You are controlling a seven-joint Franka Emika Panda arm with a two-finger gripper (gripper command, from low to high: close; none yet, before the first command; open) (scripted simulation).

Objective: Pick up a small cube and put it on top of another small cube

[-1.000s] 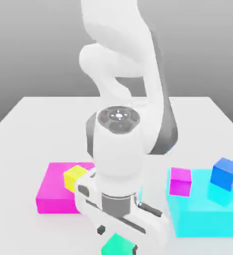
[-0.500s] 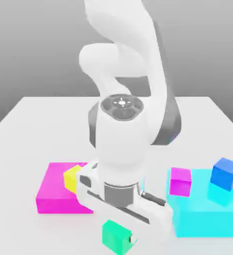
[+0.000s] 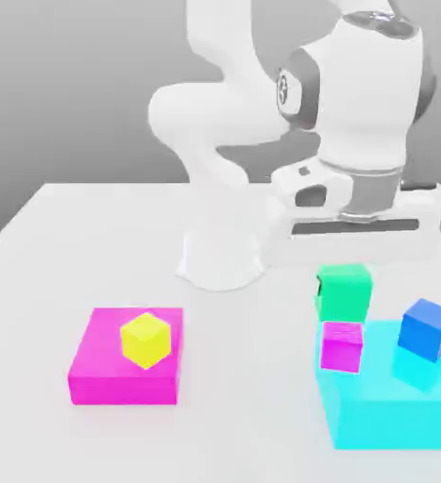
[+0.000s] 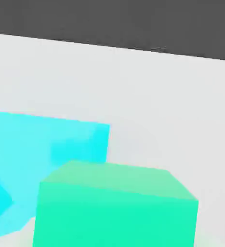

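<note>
Gripper point(image 3: 344, 291) clamps the small teal-green cube point(image 3: 345, 290) in the air, right of centre, just above the small magenta cube point(image 3: 341, 345) resting on the large cyan block point(image 3: 394, 406).

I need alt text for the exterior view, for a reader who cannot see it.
A white robot arm holds a green cube in its claw just above a magenta cube on a cyan block. A blue cube shares that block.

Four small cubes: green point(image 3: 345, 291), magenta point(image 3: 342, 346), blue point(image 3: 429, 328), yellow point(image 3: 146, 340); two blocks point(image 3: 120, 377).
</note>
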